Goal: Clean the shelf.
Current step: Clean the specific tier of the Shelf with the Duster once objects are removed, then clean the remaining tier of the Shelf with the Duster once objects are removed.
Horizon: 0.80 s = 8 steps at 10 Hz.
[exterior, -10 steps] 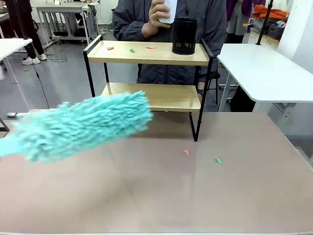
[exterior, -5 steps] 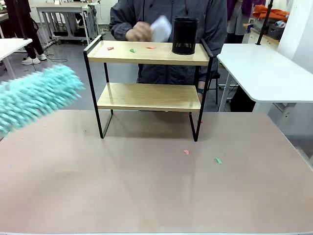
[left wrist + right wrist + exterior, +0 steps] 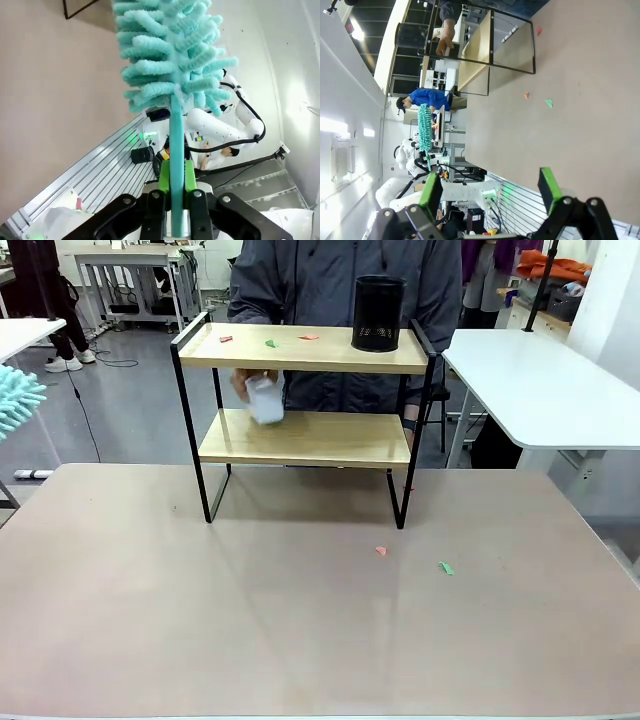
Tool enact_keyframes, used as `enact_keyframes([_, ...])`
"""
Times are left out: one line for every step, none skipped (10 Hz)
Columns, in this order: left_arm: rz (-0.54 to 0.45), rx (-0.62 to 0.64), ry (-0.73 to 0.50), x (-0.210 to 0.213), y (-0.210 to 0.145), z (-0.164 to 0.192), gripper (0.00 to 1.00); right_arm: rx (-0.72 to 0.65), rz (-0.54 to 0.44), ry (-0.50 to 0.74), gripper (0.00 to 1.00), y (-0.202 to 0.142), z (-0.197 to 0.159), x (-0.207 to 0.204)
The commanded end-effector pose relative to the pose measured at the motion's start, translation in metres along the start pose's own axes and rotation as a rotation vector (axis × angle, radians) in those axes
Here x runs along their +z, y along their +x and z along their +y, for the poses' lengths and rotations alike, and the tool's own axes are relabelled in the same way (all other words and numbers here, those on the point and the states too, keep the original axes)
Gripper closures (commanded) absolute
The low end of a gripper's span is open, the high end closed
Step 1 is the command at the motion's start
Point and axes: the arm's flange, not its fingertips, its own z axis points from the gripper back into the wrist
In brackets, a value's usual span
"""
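Note:
The shelf [image 3: 305,350] stands at the table's far side, with two wooden boards in a black frame; it also appears sideways as the shelf [image 3: 480,47] in the right wrist view. Small coloured paper scraps [image 3: 270,341] and a black mesh cup [image 3: 379,312] lie on its top board. My left gripper [image 3: 174,176] is shut on the handle of a teal fluffy duster [image 3: 170,55], whose tip, the duster [image 3: 15,400], shows at the front view's far left edge. My right gripper [image 3: 490,189] is open and holds nothing, above the table.
A person stands behind the shelf, their hand holding a white object [image 3: 265,398] just above the lower board. A pink scrap [image 3: 381,551] and a green scrap [image 3: 446,567] lie on the tan table [image 3: 300,640]. A white table [image 3: 540,380] stands at right.
The duster swung left from in front of the shelf to the picture's left edge. The person's hand brought the white object down from above the top board to the lower board.

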Motion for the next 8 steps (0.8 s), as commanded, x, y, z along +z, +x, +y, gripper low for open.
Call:
enact_keyframes([0.085, -0.086, 0.025, -0.0074, -0.0004, -0.0224, 0.88, 0.026, -0.007, 0.015, 0.0, 0.0013, 0.0013, 0.0003])
enact_keyframes([0.085, -0.086, 0.025, -0.0074, -0.0004, -0.0224, 0.88, 0.026, -0.007, 0.015, 0.0, 0.0013, 0.0013, 0.0003])
enact_keyframes([0.085, -0.086, 0.025, -0.0074, -0.0004, -0.0224, 0.88, 0.026, -0.007, 0.015, 0.0, 0.0013, 0.0013, 0.0003])
enact_keyframes([0.085, -0.086, 0.025, -0.0074, -0.0004, -0.0224, 0.88, 0.026, -0.007, 0.015, 0.0, 0.0013, 0.0013, 0.0003])
enact_keyframes([0.085, -0.086, 0.025, -0.0074, -0.0004, -0.0224, 0.88, 0.026, -0.007, 0.015, 0.0, 0.0013, 0.0013, 0.0003])
enact_keyframes([0.085, -0.086, 0.025, -0.0074, -0.0004, -0.0224, 0.88, 0.026, -0.007, 0.015, 0.0, 0.0013, 0.0013, 0.0003])
enact_keyframes([0.085, -0.086, 0.025, -0.0074, -0.0004, -0.0224, 0.88, 0.026, -0.007, 0.015, 0.0, 0.0013, 0.0013, 0.0003])
enact_keyframes([0.085, -0.086, 0.025, -0.0074, -0.0004, -0.0224, 0.88, 0.026, -0.007, 0.015, 0.0, 0.0013, 0.0013, 0.0003])
